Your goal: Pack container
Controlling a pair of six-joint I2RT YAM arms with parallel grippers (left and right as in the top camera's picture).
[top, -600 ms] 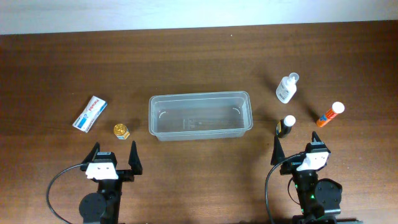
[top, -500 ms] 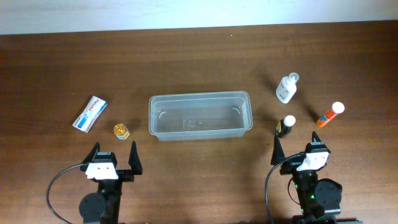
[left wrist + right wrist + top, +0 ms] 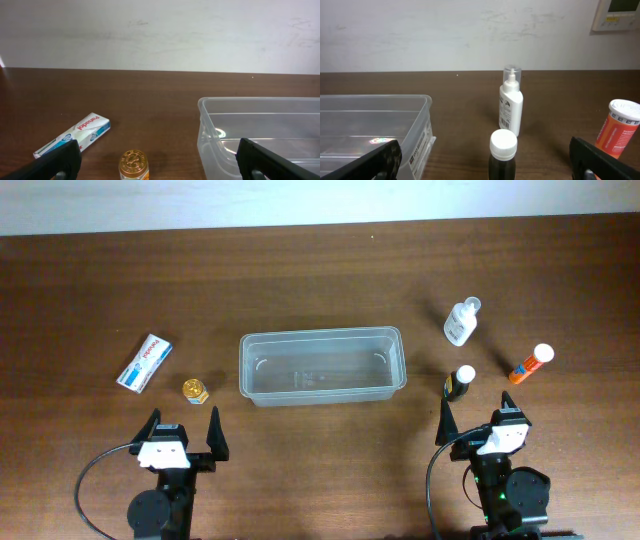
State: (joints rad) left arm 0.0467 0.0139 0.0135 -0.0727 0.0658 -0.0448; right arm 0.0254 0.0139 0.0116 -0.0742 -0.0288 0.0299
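Note:
The clear plastic container (image 3: 321,367) stands empty at the table's middle; it also shows in the left wrist view (image 3: 260,130) and the right wrist view (image 3: 370,125). My left gripper (image 3: 183,430) is open and empty at the front left, just in front of a small gold-capped jar (image 3: 194,390) (image 3: 133,165). A white and blue toothpaste box (image 3: 145,362) (image 3: 75,135) lies further left. My right gripper (image 3: 482,425) is open and empty at the front right, in front of a dark bottle with a white cap (image 3: 460,381) (image 3: 503,152).
A white pump bottle (image 3: 461,323) (image 3: 511,107) stands right of the container. An orange tube with a white cap (image 3: 530,364) (image 3: 617,127) stands at the far right. A white wall runs along the table's far edge.

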